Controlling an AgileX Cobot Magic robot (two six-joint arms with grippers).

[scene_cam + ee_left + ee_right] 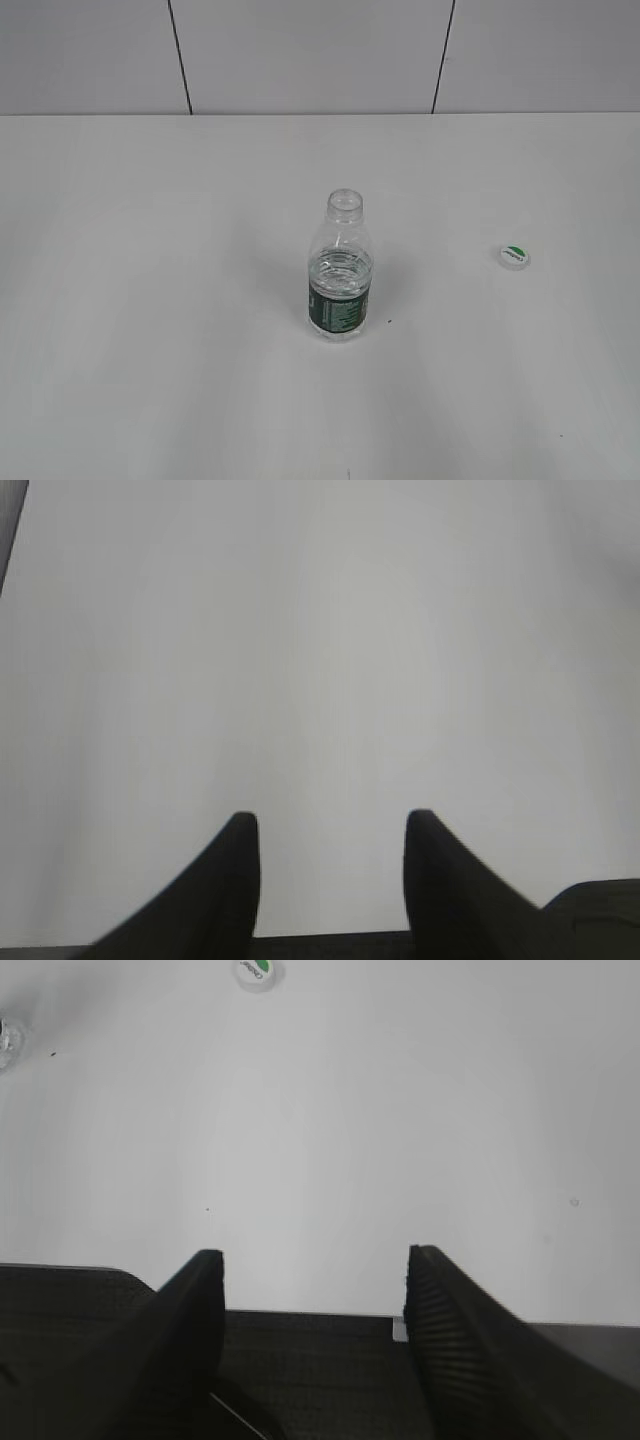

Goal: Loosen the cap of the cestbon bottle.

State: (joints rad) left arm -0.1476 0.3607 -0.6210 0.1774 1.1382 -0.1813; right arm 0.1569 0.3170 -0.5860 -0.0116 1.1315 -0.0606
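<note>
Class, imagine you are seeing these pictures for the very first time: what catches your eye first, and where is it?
The clear water bottle stands upright mid-table with its neck open, a green label round its lower body. Its white cap lies on the table off to the right, apart from it. Both the left gripper and right gripper are open and empty over bare table.

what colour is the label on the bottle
Dark green with white print, wrapped around the bottle's lower body; clearest in the exterior view.

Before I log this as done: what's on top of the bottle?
Nothing. The bottle stands with its mouth open; the cap lies apart on the table to its right. Water is visible inside.
</note>
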